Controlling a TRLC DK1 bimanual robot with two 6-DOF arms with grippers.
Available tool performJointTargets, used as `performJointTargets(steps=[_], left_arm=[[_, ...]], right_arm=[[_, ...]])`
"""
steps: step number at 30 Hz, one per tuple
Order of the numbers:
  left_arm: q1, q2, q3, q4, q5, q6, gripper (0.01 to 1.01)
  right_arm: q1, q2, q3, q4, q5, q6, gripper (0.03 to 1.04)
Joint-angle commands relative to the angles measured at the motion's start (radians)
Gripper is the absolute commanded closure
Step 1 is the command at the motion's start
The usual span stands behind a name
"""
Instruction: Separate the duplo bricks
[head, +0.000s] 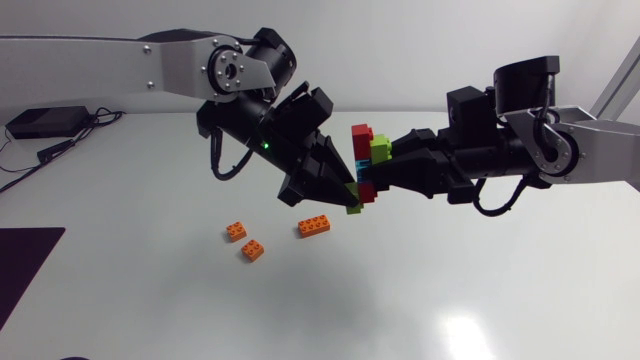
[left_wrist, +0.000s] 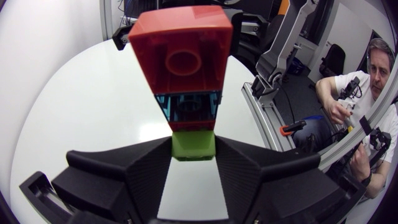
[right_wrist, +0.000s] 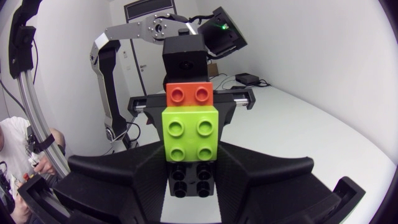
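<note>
My two arms meet above the middle of the tabletop (head: 420, 300), holding the stack of bricks (head: 364, 168) in the air between them. The left arm (head: 120, 62) comes in from the far left. Its left fingers (left_wrist: 134, 171) are clamped on the green brick (left_wrist: 193, 144) at the stack's lower end, one finger touching each side of it. In the left wrist view a thin red layer, a blue brick (left_wrist: 188, 103) and a large red brick (left_wrist: 180, 53) sit ahead of that green one.

The right arm (head: 590, 150) reaches in from the right. Its right fingers (right_wrist: 118, 177) are closed on a black studded piece just below the lime brick (right_wrist: 189, 134), and a red brick (right_wrist: 189, 94) sits on that brick's far end. The black studded piece (right_wrist: 189, 179) lies between the fingers, nearer the wrist.

Three orange bricks (head: 253, 250) lie loose on the tabletop, below the left arm and apart from one another. A black box (head: 45, 122) with cables sits at the far left.
</note>
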Motion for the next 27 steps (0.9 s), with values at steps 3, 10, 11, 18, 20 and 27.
performJointTargets(steps=[3, 10, 11, 18, 20, 27], left_arm=[[-0.015, 0.025, 0.022, -0.016, -0.001, 0.005, 0.649], [-0.035, 0.010, 0.005, -0.093, -0.001, 0.087, 0.664], [-0.038, 0.008, 0.002, -0.102, -0.001, 0.097, 0.666], [-0.026, -0.003, -0.015, -0.125, -0.001, 0.136, 0.669], [-0.009, -0.006, -0.024, -0.121, -0.008, 0.136, 0.669], [0.176, 0.000, -0.192, 0.304, -0.060, -0.087, 0.669]], right_arm=[[-0.011, -0.017, -0.027, 0.013, -0.006, 0.022, 0.91], [-0.034, -0.001, -0.010, 0.010, -0.054, 0.046, 0.91], [-0.041, 0.007, -0.005, 0.011, -0.066, 0.057, 0.91], [-0.091, 0.052, 0.026, 0.005, -0.135, 0.094, 0.91], [-0.098, 0.048, 0.021, 0.007, -0.135, 0.094, 0.91], [-0.121, 0.029, -0.004, 0.015, -0.135, 0.086, 0.91]])
